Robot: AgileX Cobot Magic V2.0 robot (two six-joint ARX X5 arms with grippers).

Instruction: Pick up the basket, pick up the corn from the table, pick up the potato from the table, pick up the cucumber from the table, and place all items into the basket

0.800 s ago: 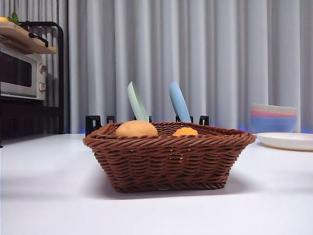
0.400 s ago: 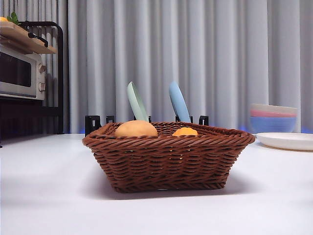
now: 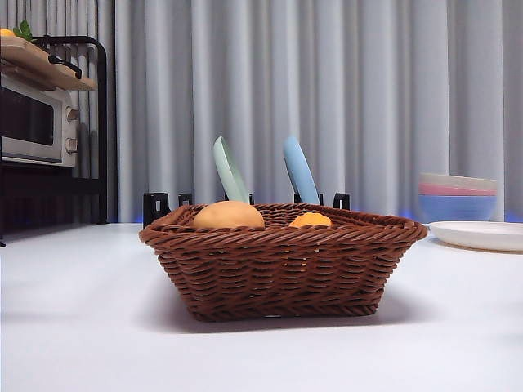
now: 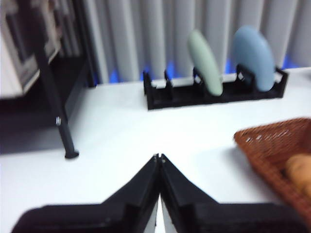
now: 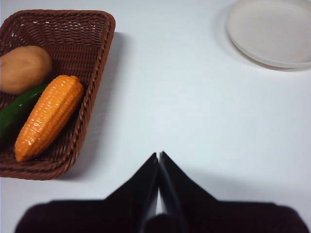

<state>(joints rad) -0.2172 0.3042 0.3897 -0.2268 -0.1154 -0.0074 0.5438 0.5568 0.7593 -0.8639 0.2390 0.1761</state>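
Observation:
The brown wicker basket (image 3: 282,257) stands on the white table (image 3: 82,327) in the middle of the front view. Inside it lie the tan potato (image 5: 23,68), the orange corn (image 5: 48,116) and the dark green cucumber (image 5: 17,110), side by side in the right wrist view. The potato (image 3: 228,215) and the corn (image 3: 310,220) peek over the rim in the front view. My right gripper (image 5: 159,155) is shut and empty above bare table beside the basket (image 5: 97,73). My left gripper (image 4: 158,158) is shut and empty, away from the basket's corner (image 4: 272,145).
A black rack (image 4: 214,94) holds a green plate (image 3: 229,170) and a blue plate (image 3: 299,170) behind the basket. A white plate (image 5: 272,31) and stacked pastel bowls (image 3: 458,196) stand at the right. A toaster oven (image 3: 37,122) on a black shelf stands at the left.

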